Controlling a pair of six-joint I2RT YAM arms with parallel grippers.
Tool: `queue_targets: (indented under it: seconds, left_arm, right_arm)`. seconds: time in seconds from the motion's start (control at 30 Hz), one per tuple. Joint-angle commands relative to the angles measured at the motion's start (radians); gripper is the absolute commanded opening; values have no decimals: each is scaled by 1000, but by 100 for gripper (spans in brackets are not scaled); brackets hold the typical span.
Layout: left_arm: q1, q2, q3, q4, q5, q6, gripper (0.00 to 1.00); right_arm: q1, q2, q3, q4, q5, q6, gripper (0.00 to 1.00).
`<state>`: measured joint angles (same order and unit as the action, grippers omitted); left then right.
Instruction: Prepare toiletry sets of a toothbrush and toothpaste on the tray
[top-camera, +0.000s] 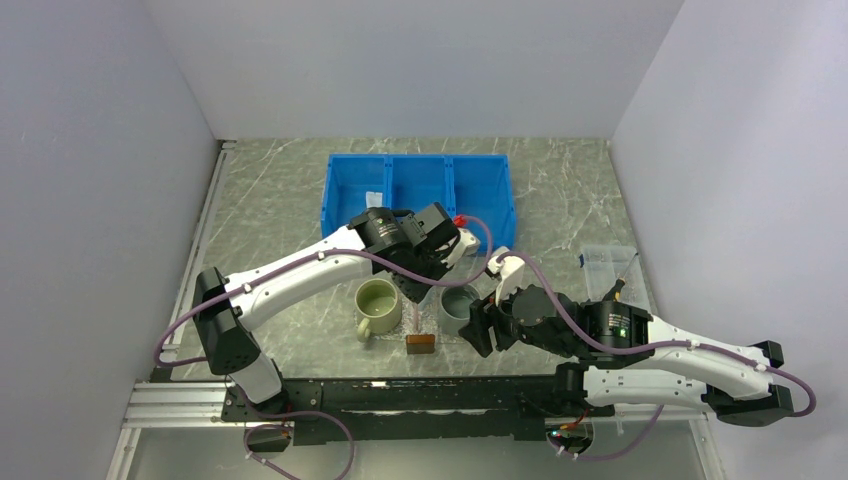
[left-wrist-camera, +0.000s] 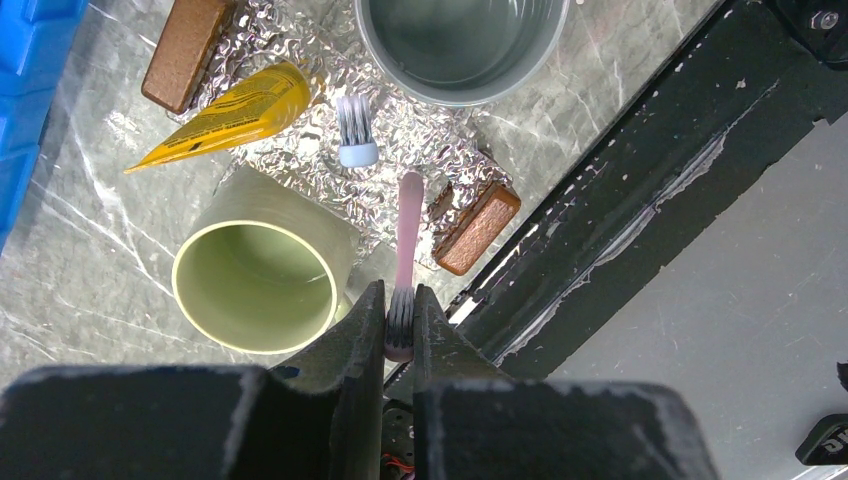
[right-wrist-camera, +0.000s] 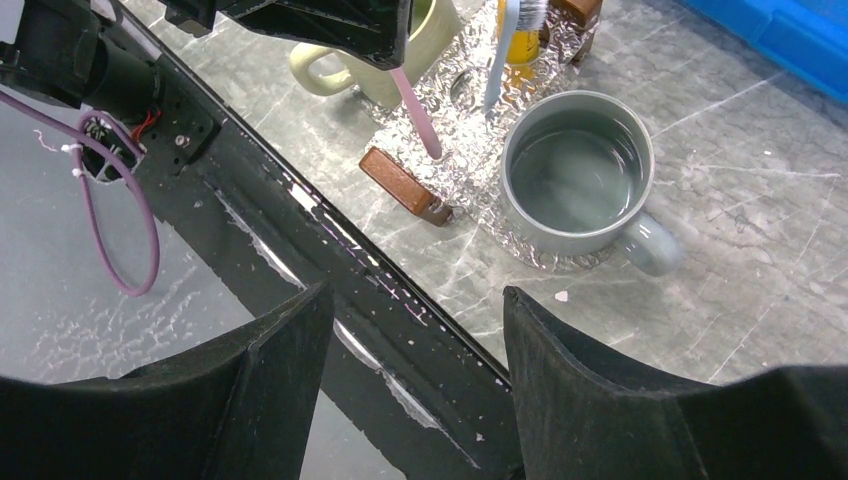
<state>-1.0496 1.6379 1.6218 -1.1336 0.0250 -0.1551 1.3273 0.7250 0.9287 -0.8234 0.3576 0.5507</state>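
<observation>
My left gripper (left-wrist-camera: 400, 322) is shut on the bristle end of the pinkish toothbrush (left-wrist-camera: 408, 215). It holds the brush handle down over the silver foil tray (left-wrist-camera: 400, 150). The handle's tip reaches the tray's near edge (right-wrist-camera: 436, 153); I cannot tell whether it touches. The pale blue-white toothbrush (left-wrist-camera: 356, 130) and the yellow-orange toothpaste tube (left-wrist-camera: 235, 108) are on the tray. My right gripper (right-wrist-camera: 415, 330) is open and empty above the table beside the grey mug, right of the tray (top-camera: 480, 330). The white toothpaste tube is not in view.
A green mug (left-wrist-camera: 255, 285) and a grey mug (left-wrist-camera: 460, 40) stand at the tray's sides. Brown blocks (left-wrist-camera: 478, 228) (left-wrist-camera: 185, 50) sit at its ends. The blue bin (top-camera: 420, 190) is behind it, and a clear box (top-camera: 608, 265) is at the right.
</observation>
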Motion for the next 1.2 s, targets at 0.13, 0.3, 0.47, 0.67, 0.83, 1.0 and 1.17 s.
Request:
queue_targets:
  seconds: [0.13, 0.3, 0.47, 0.67, 0.83, 1.0, 1.17]
  left_arm:
    - [-13, -41, 33, 27, 35, -1, 0]
    - [-12, -42, 33, 40, 41, -5, 0]
    - [-12, -37, 45, 39, 43, -6, 0]
    - [-12, -38, 26, 51, 53, -9, 0]
    - [-13, -42, 4, 70, 65, -15, 0]
    - [-13, -42, -19, 76, 51, -16, 0]
    - [-13, -42, -34, 73, 35, -17, 0]
  right_arm:
    - [-2, -2, -1, 40, -6, -3, 65]
    - [-2, -4, -4, 40, -9, -1, 65]
    - [-2, -4, -7, 42, -11, -1, 65]
    - [-2, -8, -13, 46, -14, 2, 65]
    - [-1, -6, -18, 46, -16, 5, 65]
    - [-1, -5, -16, 48, -18, 5, 65]
    - [-2, -1, -18, 50, -20, 6, 65]
